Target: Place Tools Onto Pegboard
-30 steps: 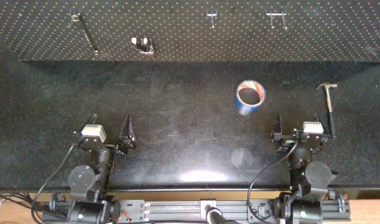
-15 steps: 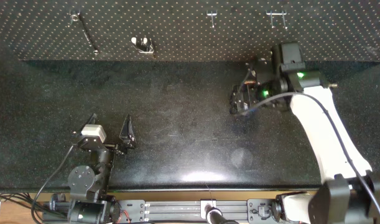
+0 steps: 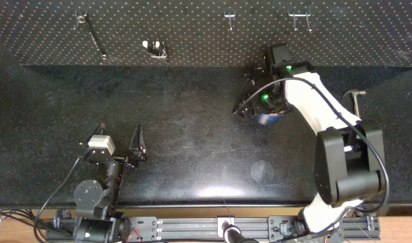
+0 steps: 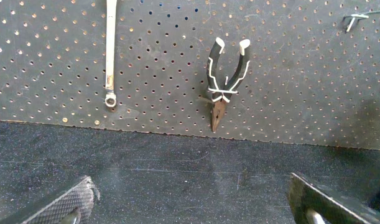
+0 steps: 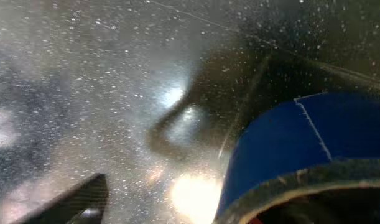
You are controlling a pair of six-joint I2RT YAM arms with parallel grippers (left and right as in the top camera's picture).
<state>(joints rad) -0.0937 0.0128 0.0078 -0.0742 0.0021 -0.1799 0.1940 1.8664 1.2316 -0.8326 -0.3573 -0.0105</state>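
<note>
Desk: black top (image 3: 192, 135) with the pegboard (image 3: 192, 27) upright along its far edge; wide open room across the middle and the whole left half
Left claw: the left claw (image 4: 199, 211) is held well above the desk near the front edge on the left side, fingers spread wide, holding nothing and facing the pegboard
Right claw: the right claw (image 3: 251, 94) is out over the right half, close to the far edge, fingers apart and gripping nothing; the roll is just beside it, contact cannot be told
Tape: the blue tape (image 5: 289, 149) lies on the desk right of the middle, near the far edge, under the right claw
Hammer: the hammer (image 3: 355, 95) lies by the right edge, partly behind the right arm
Pegboard load: a wrench (image 4: 110, 50) hangs at the left, pliers (image 4: 224, 74) beside it with handles up; hooks (image 3: 300, 20) farther right
</note>
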